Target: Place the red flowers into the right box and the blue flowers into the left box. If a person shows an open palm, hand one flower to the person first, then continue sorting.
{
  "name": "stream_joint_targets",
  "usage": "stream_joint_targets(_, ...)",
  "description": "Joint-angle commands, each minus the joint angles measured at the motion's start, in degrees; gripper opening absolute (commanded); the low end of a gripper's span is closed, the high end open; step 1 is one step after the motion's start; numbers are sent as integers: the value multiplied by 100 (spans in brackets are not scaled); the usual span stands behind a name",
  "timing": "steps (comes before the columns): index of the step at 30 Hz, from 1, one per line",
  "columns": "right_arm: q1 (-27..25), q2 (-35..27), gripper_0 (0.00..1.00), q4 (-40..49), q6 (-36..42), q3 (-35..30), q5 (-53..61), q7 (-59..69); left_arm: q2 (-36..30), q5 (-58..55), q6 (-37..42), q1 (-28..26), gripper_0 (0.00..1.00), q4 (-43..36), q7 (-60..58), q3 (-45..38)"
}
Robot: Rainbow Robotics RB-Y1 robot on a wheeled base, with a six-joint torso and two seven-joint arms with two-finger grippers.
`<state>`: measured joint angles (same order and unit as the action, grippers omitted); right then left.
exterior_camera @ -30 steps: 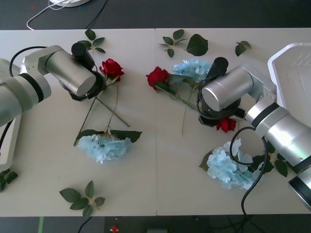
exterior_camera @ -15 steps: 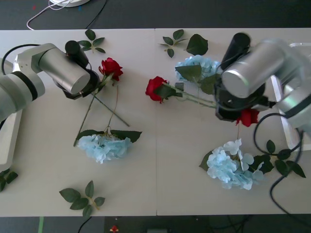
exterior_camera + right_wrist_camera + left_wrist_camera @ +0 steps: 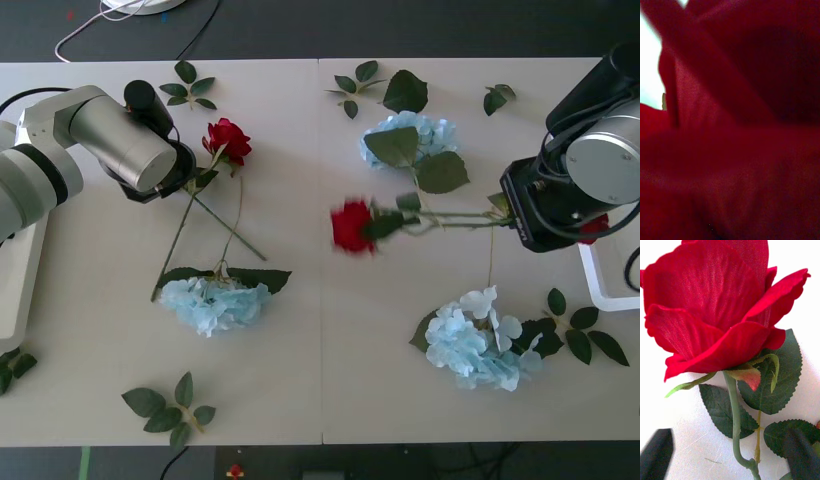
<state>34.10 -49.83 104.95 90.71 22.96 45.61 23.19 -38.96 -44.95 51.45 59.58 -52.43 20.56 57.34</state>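
Observation:
My right gripper point(image 3: 532, 218) hangs over the table's right side, shut on red flowers. One rose head point(image 3: 352, 225) trails out to the left on its long stem, and a second red head point(image 3: 597, 228) peeks out beside the wrist. Red petals point(image 3: 737, 131) press against the right wrist camera. The right box point(image 3: 600, 292) shows its white rim just beyond. My left gripper point(image 3: 730, 461) is open, its black fingers point(image 3: 657, 453) on either side of the stem of another red rose point(image 3: 228, 140) lying at upper left. Three blue flowers point(image 3: 215, 303) point(image 3: 405, 135) point(image 3: 475, 340) lie on the table. The left box point(image 3: 18, 290) sits at the left edge.
Loose green leaf sprigs lie at the back left point(image 3: 187, 85), back middle point(image 3: 360, 80), back right point(image 3: 497, 97), front left point(image 3: 170, 405) and by the basket point(image 3: 580, 338). A bare stem point(image 3: 235, 235) crosses the left rose's stem.
My right arm has lifted and swung right towards the basket, carrying the red roses away from the top blue hydrangea. The left arm has shifted slightly up and left beside its rose.

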Motion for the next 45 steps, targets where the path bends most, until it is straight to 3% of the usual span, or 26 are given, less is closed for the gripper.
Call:
stream_joint_targets(1, 1, -159, 86, -63, -89, -72, -131, -113, -243, 21, 58, 168, 9, -162, 88, -21)
stream_joint_targets(2, 1, -159, 100, -89, -133, -55, -175, -130, -243, 21, 58, 151, 7, -189, 106, -21)
stream_joint_targets(20, -289, -124, 100, -63, -220, -55, -87, -130, -235, 223, 49, -175, 5, -426, 176, -21)
stream_joint_targets(31, -281, 993, 100, -968, -801, -55, -975, -192, -314, 645, 40, -175, 0, -461, 202, -232)
stream_joint_targets(45, 36, 1766, 100, -2067, -1433, 156, -1678, -333, -780, 1208, 93, -122, 0, -813, 475, -1550)
